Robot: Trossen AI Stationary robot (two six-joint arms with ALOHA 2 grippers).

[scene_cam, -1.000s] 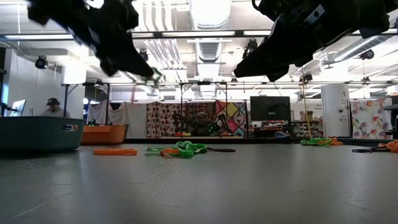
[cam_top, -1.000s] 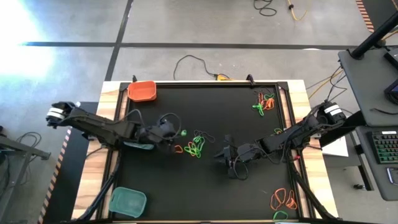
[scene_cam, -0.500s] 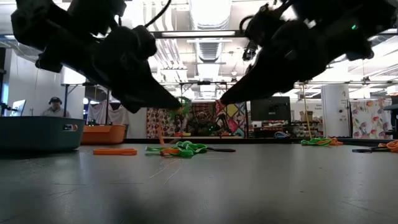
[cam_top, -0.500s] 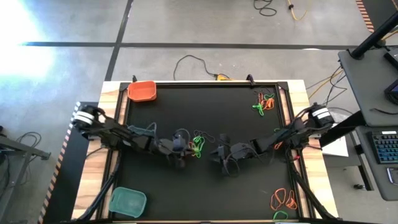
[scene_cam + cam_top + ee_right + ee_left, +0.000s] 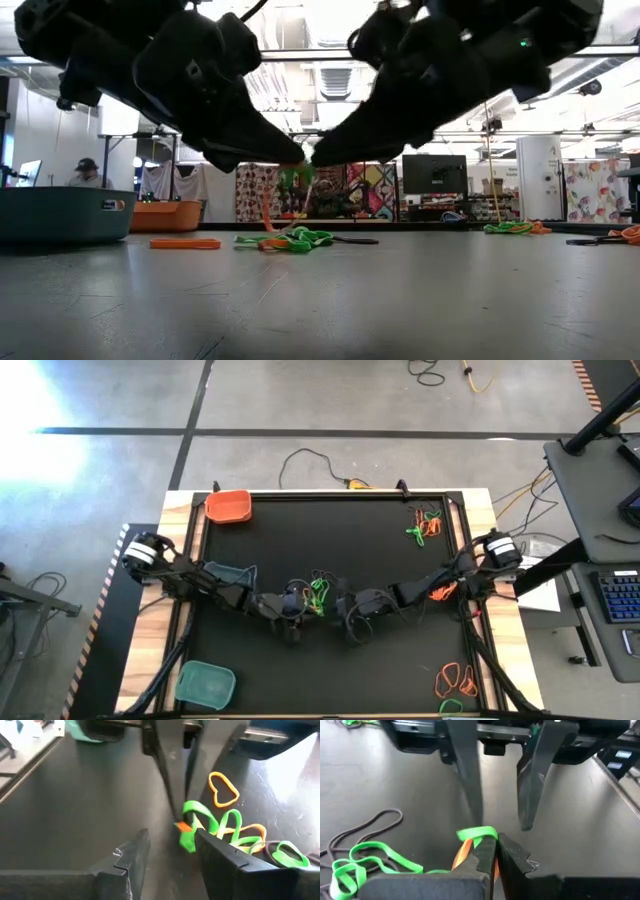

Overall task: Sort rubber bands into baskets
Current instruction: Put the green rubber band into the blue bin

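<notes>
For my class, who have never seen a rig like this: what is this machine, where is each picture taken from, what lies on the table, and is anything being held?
Two dark robot arms work at a black-topped table. One camera looks straight down, one looks level across the tabletop, and one sits on each wrist. On the table lie small thin orange, green and black rubber bands, a shallow orange plastic basket and two teal ones. The left end effector is shut on a bright green and an orange rubber band. The right end effector, open, faces it closely, holding nothing.
</notes>
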